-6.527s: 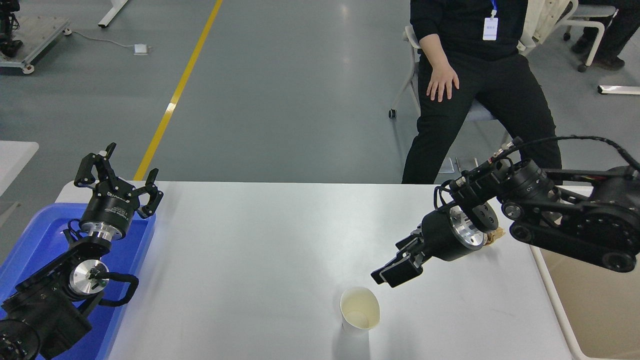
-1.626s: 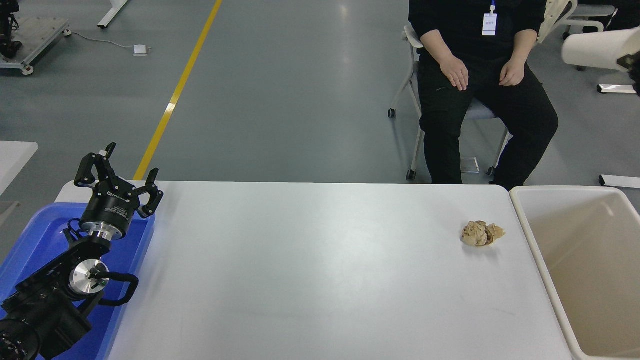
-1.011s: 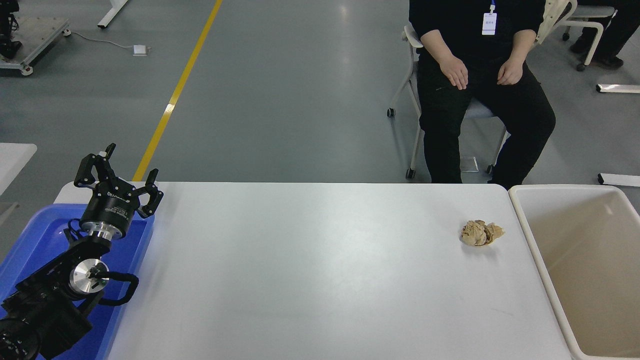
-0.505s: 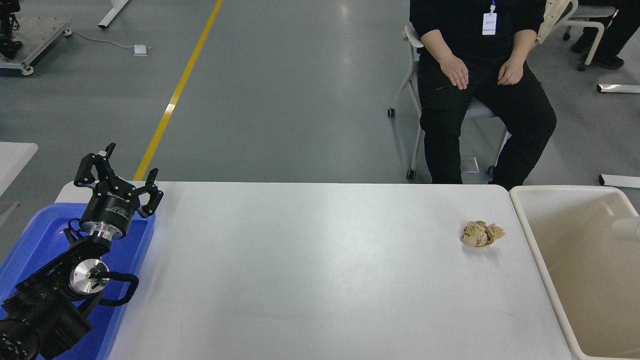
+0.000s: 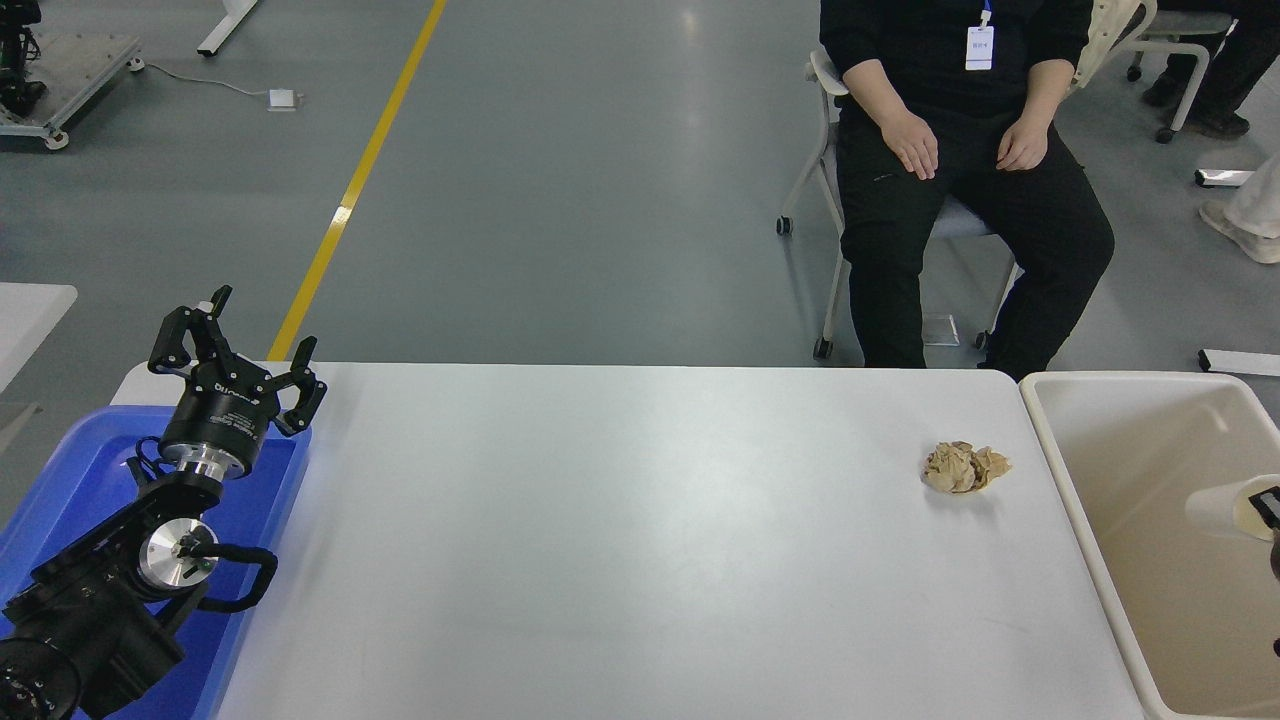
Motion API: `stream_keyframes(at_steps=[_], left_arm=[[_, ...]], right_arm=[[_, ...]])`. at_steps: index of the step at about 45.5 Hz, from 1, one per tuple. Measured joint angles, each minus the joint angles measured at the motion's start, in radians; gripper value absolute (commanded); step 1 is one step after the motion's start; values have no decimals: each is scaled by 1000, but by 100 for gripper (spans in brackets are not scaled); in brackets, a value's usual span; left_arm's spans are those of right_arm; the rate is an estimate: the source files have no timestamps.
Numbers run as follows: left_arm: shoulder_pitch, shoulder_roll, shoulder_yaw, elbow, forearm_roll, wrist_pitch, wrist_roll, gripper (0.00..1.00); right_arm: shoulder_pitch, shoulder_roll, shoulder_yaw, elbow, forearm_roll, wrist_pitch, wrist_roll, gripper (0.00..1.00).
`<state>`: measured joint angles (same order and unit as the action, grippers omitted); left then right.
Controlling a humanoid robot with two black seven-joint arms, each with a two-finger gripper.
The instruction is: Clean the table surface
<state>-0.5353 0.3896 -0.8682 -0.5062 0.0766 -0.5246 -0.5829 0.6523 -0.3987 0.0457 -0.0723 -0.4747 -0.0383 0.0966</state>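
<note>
The white table surface (image 5: 600, 530) fills the middle of the head view. A crumpled brown paper ball (image 5: 964, 467) lies on it near the right end. My right gripper (image 5: 1264, 507) shows only at the right edge, shut on a white paper cup (image 5: 1218, 506) that lies tilted on its side, held over the inside of the beige bin (image 5: 1062, 470). My left gripper (image 5: 240, 345) is open and parked at the lower left, above the blue tray (image 5: 70, 470).
A person sits on a chair (image 5: 822, 90) beyond the table's far right side, hands on thighs. Another person's foot (image 5: 1240, 215) shows at the right edge. The beige bin stands against the table's right end.
The cup was taken from the table's front, lifted high at the right, went out of view, then came down into view over the beige bin. It is now lower and further left.
</note>
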Motion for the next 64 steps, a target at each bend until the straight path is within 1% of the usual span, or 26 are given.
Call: stream_keyframes(at_steps=[3,9,13,23,27,33,37,42,49,56,64], left_arm=[[0,0,0,0,0,0,0,100],[0,0,0,0,0,0,0,100],[0,0,0,0,0,0,0,100],[0,0,0,0,0,0,0,100],[0,0,0,0,0,0,0,100],[0,0,0,0,0,0,0,100],[0,0,0,0,0,0,0,100],[0,0,0,0,0,0,0,100],[0,0,0,0,0,0,0,100],[0,0,0,0,0,0,0,100],[0,0,0,0,0,0,0,100]], right_arm=[[-1,1,1,0,0,-9,0,61],[-1,2,5,-1,0,-27,0,86],[1,4,9,-3,1,-42,0,96],[33,7,15,1,2,-77,0,98],[67,0,32,7,6,-82,0,98],[138,-45,91,55,11,-86,-1,98],[192,-103,131,129,12,-86,2,98],[263,-198,187,274,13,-88,4,98],[335,-287,329,471,14,-88,5,98],[395,-321,450,569,15,-88,6,98],[451,-314,571,635,16,-88,6,98]])
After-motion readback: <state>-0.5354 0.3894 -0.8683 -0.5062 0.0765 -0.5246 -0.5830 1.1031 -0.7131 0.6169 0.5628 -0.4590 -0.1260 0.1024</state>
